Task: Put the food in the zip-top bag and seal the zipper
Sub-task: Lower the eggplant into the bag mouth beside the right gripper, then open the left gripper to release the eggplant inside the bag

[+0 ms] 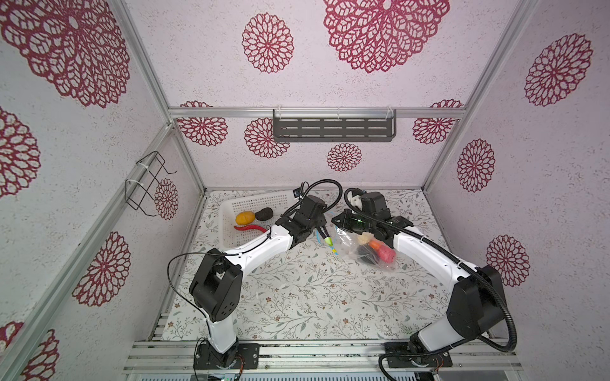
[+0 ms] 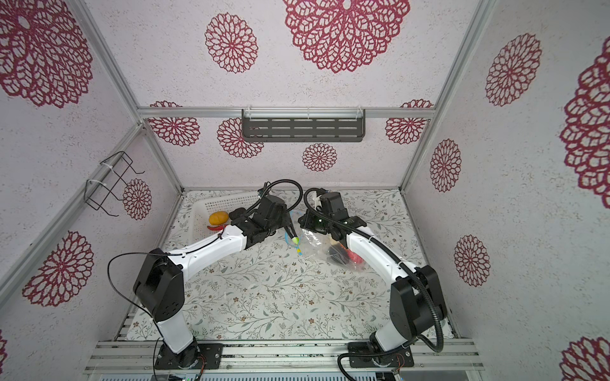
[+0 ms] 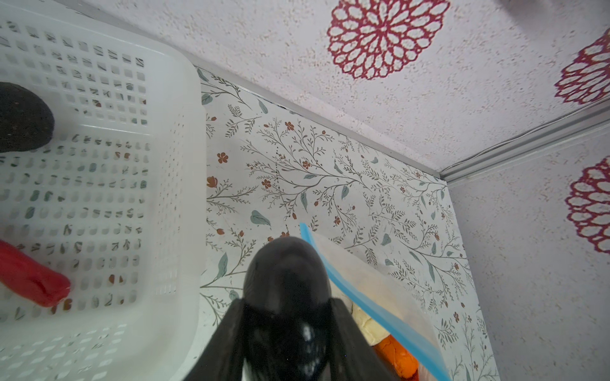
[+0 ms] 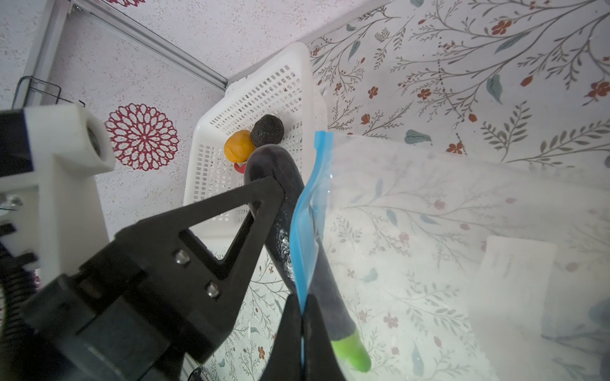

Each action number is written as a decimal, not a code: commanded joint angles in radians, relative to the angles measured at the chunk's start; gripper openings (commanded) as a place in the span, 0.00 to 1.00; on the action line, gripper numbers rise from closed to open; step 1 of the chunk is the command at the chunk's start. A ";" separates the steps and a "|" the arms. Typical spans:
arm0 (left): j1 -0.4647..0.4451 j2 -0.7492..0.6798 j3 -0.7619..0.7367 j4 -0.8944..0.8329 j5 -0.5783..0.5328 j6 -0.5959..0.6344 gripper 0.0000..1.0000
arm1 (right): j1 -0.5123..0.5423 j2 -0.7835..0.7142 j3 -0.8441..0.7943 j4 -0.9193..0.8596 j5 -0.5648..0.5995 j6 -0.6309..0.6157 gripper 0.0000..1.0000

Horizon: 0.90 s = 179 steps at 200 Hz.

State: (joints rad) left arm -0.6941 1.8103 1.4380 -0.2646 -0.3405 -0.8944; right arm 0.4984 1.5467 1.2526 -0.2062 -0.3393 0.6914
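Right wrist view: the green-tipped piece (image 4: 280, 171) is seen standing steep, green end down, dark end up.
Left gripper (image 3: 286, 301): clamped on the dark upper part of that piece.
Right gripper (image 4: 302, 316): pinched tight on the zipper (image 4: 313, 184), so the mouth is held up.
Zip-top bag (image 1: 369, 252): lying just right of the piece, with other food (image 1: 384, 254) seen inside.
Way to go: down and a little right; the green end seems to be partly in the mouth.
Nearer arm: the left one.
Basket (image 1: 227, 211), far left: potato shape (image 1: 245, 217), black lump (image 1: 264, 213) and red chilli (image 1: 251, 228) are waiting.
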 commanded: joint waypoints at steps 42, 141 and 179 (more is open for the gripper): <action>-0.019 0.027 0.014 0.028 -0.020 0.031 0.43 | 0.000 -0.002 0.041 0.021 -0.007 -0.001 0.00; -0.021 0.030 0.021 0.029 -0.009 0.038 0.52 | -0.001 -0.001 0.041 0.022 -0.009 0.000 0.00; -0.021 0.027 0.022 0.028 -0.006 0.040 0.52 | -0.001 -0.002 0.040 0.022 -0.009 0.000 0.00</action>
State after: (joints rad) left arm -0.7025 1.8294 1.4380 -0.2512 -0.3492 -0.8650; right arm 0.4984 1.5494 1.2526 -0.2062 -0.3443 0.6914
